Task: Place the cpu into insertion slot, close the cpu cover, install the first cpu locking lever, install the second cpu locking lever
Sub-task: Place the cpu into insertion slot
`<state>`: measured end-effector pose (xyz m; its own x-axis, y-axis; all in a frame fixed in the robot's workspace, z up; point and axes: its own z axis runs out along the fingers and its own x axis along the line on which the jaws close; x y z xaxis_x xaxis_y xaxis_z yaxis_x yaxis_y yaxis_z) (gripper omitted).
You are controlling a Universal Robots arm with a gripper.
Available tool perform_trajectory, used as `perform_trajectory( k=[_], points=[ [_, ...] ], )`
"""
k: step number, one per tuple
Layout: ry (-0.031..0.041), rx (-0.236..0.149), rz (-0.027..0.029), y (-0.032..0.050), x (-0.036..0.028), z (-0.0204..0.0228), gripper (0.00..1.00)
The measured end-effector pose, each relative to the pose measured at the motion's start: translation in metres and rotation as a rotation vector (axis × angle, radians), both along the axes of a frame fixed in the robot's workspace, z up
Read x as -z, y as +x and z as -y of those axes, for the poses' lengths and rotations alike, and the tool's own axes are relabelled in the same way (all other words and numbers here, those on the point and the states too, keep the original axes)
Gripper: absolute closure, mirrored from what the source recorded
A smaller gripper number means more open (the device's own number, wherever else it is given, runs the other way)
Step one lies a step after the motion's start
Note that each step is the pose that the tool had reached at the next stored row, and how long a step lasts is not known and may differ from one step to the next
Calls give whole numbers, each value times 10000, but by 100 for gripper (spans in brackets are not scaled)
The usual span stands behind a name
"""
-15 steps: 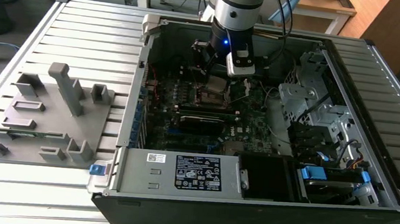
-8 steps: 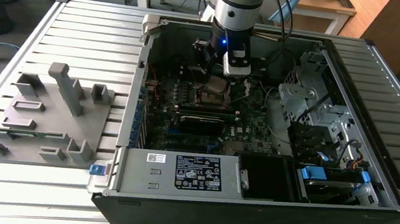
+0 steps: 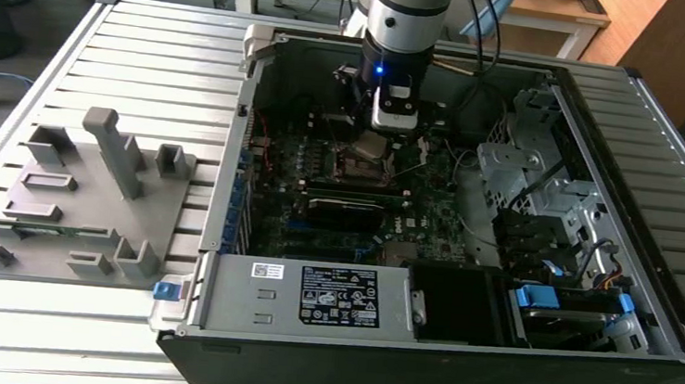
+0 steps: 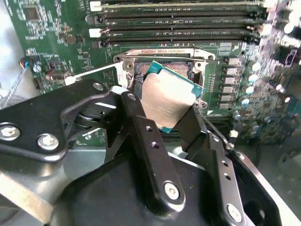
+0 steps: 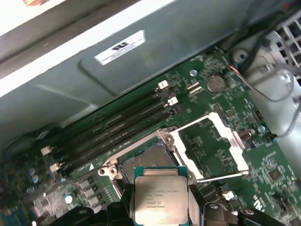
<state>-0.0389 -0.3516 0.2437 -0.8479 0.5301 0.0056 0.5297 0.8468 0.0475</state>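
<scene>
My gripper (image 3: 377, 132) hangs inside the open computer case, shut on the cpu (image 4: 165, 100), a flat silver-grey square held by two opposite edges between the black fingers (image 4: 137, 110). The cpu (image 5: 161, 197) is tilted and sits just above the insertion slot (image 5: 143, 162), a dark square socket with a metal rim in the green board. In the exterior view the cpu (image 3: 367, 146) hovers over the slot (image 3: 363, 166). The cpu cover (image 5: 231, 140), a silver frame with a square cut-out, is swung open beside the slot. A thin locking lever (image 5: 221, 176) stands raised near it.
Long black memory slots (image 5: 117, 129) run beside the socket. The grey power supply (image 3: 308, 296) and drive bays (image 3: 556, 308) close off the near side of the case, with cables (image 3: 511, 183) on the exterior view's right. A grey fixture (image 3: 81, 197) rests outside the case on the exterior view's left.
</scene>
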Motion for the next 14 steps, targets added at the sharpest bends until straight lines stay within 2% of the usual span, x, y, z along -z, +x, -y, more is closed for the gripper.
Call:
perform_trajectory(
  k=[14],
  points=[
    [0,2452,0,0,12,0,46]
  ],
)
